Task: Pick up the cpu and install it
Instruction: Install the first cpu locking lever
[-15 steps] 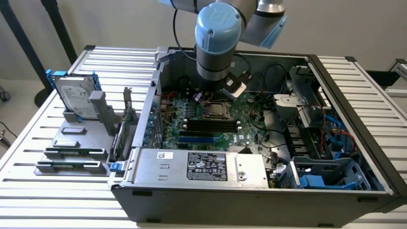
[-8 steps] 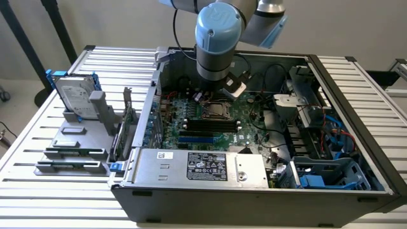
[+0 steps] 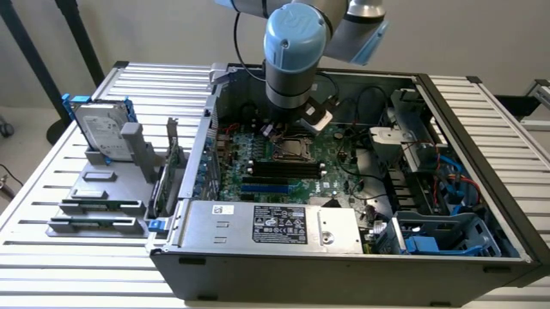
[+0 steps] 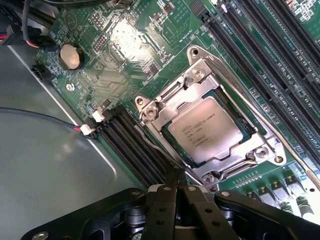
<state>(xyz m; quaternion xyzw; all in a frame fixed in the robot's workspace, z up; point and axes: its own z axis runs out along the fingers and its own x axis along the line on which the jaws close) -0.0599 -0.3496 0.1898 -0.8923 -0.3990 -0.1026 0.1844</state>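
The cpu, a flat square chip with a shiny silver top, lies seated in its socket under the metal retaining frame on the green motherboard. My gripper hovers just beside the socket's corner. Its dark fingers are pressed together, shut with nothing between them. In the exterior view the arm reaches down into the open computer case, and the socket with the cpu sits right below the wrist.
Black memory slots run alongside the socket, and a coin battery and cables lie near it. The power supply fills the left and middle of the case's front. A hard drive in a blue frame and memory sticks stand on a grey holder at the exterior view's left.
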